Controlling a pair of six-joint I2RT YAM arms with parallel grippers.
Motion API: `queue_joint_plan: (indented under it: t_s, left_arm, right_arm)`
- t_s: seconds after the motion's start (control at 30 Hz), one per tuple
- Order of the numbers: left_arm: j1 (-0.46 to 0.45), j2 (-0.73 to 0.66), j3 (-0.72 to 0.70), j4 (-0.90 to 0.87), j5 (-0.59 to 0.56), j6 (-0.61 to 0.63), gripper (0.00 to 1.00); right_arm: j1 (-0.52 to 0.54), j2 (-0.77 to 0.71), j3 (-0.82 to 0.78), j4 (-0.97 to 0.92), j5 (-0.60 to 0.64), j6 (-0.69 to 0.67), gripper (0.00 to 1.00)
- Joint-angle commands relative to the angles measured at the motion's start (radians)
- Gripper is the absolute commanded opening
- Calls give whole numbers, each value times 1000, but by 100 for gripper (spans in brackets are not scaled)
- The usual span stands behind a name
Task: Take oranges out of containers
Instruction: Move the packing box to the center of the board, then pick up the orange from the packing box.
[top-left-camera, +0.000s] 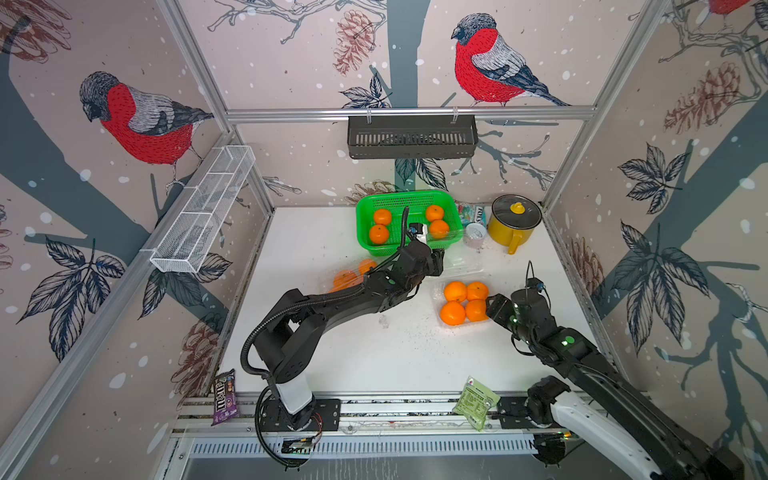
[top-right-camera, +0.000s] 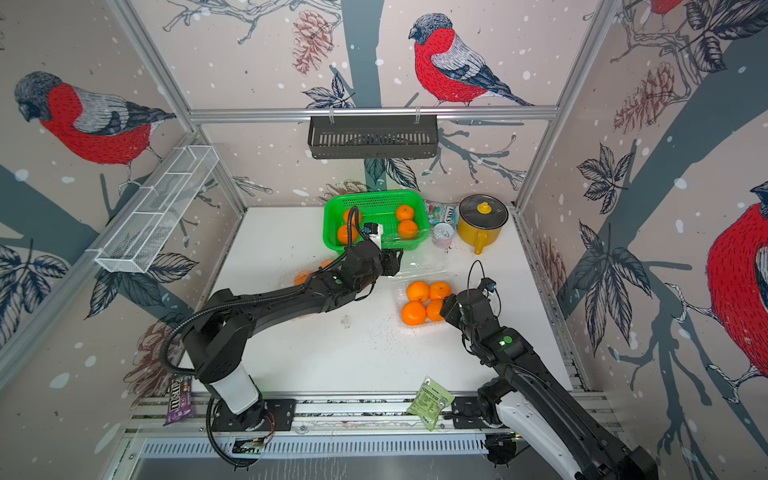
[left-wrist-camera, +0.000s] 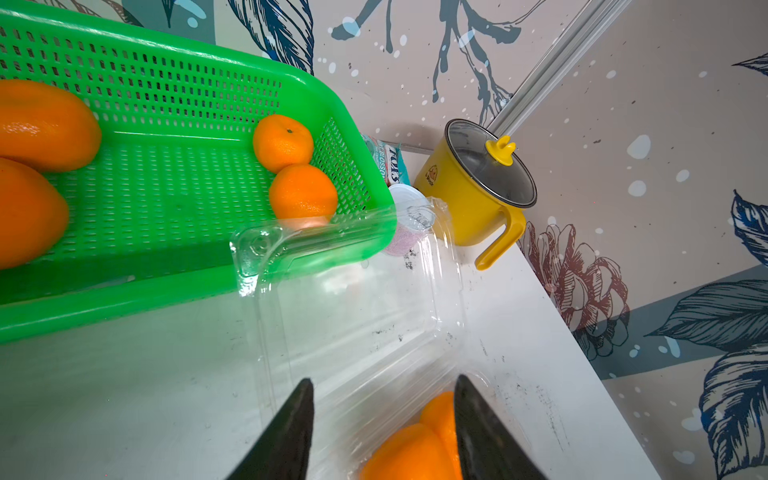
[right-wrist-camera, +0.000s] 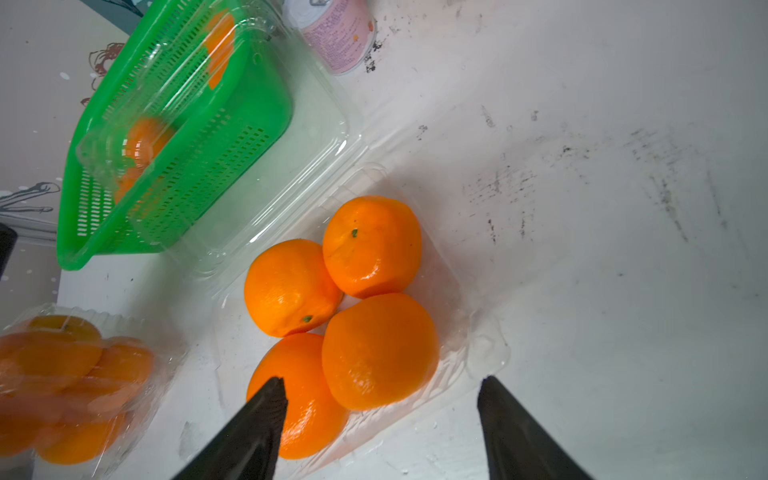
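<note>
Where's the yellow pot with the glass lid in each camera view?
Both top views: yellow pot at the table's far right corner.
Left wrist: pot just past the green basket's corner.
Right wrist: not in view.
Shared landmark: the green basket, in every view.

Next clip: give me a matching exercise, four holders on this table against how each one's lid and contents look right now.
Column one
1. green basket
2. clear container by right arm
3. clear container by left arm
4. yellow pot

Column two
a. glass lid on
b. four oranges, lid swung open
c. four oranges, no lid
d. oranges under shut clear lid

Pairs: 1-c, 2-b, 3-d, 4-a
</note>
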Motion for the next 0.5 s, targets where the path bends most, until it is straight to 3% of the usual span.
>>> queue_joint_plan:
  t_s: [0.0,0.2,0.47]
  left_arm:
    - [0,-58,-23,46,-5,42,55]
    - [0,-205,-100,29,-56,108,59]
    - [1,-438,-263,21,-127,142,72]
  right_arm:
    - [50,24,48,-73,31,33,75]
    - [181,203,174,-160,122,22,78]
    - [169,399,285,-249,165,-94,85]
